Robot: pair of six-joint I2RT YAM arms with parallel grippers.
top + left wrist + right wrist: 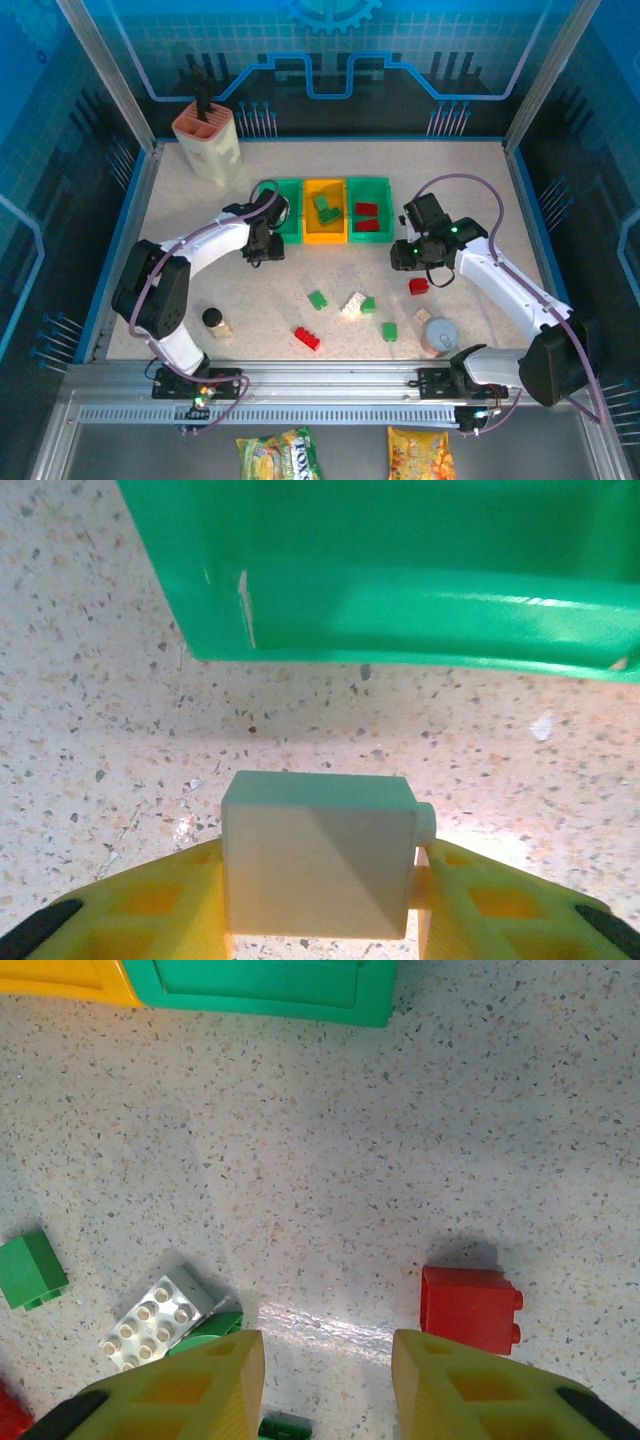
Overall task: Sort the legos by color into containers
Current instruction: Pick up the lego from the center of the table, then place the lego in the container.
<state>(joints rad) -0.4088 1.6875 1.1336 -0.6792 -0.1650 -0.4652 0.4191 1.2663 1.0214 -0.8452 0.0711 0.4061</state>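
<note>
My left gripper (266, 246) is shut on a white lego (318, 855), just in front of the left green container (288, 200), whose wall (400, 580) fills the top of the left wrist view. The yellow container (325, 232) holds green legos (326, 210). Red legos (366, 216) lie in the right green container (384, 205). My right gripper (408, 256) hangs over bare table, jaws apart with nothing between them (328, 1390). A red lego (470, 1308) lies just right of it. Loose green (317, 299), white (352, 305) and red (307, 338) legos lie mid-table.
A tall beige slotted holder (207, 140) stands at the back left. A small black-capped bottle (214, 321) is near the left arm's base, and a grey round cup (440, 337) near the right arm's base. A blue rim borders the table.
</note>
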